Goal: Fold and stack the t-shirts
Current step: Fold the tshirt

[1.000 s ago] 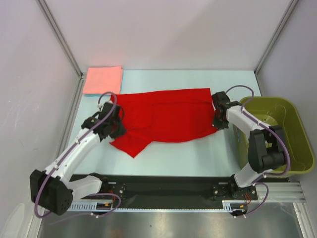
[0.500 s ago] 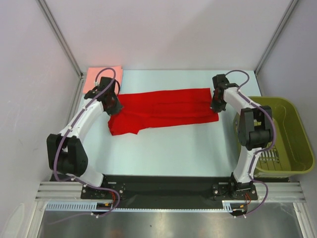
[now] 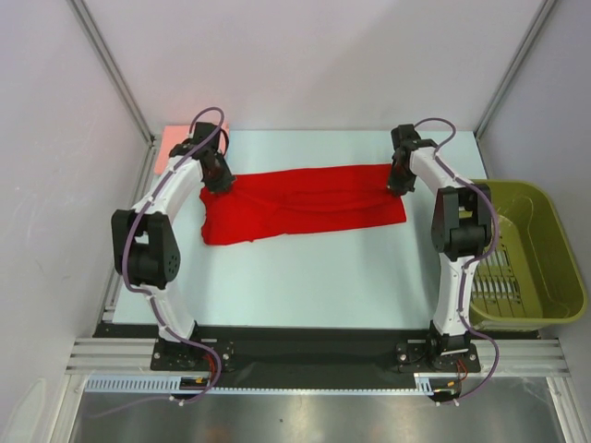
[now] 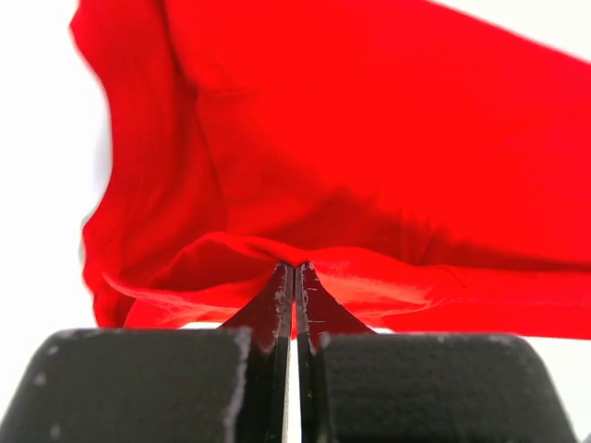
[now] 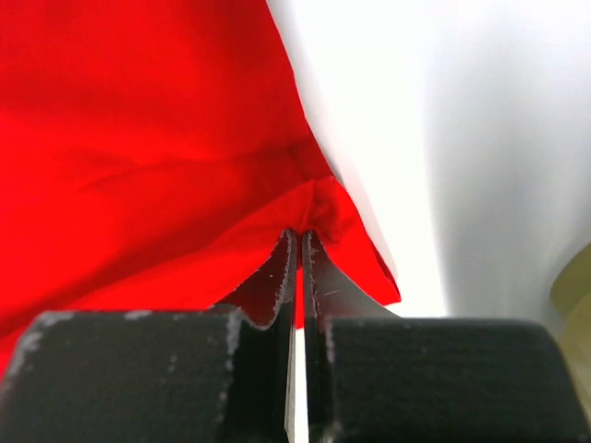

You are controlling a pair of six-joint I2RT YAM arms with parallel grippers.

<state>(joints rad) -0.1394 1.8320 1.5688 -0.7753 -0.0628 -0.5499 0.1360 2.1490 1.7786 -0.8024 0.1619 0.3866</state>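
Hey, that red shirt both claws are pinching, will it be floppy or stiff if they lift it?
Probably very floppy: the red t-shirt bunches into soft folds where the left claw pinches it. Likely light, since a thin pinch by the right claw holds its end. The unheld middle would probably sag between them.

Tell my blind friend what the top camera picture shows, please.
Two grippers pinch a red t-shirt lying as a long strip on a pale table, the left gripper at one end, the right gripper at the other. A pink shirt peeks out far left; a green basket sits right.
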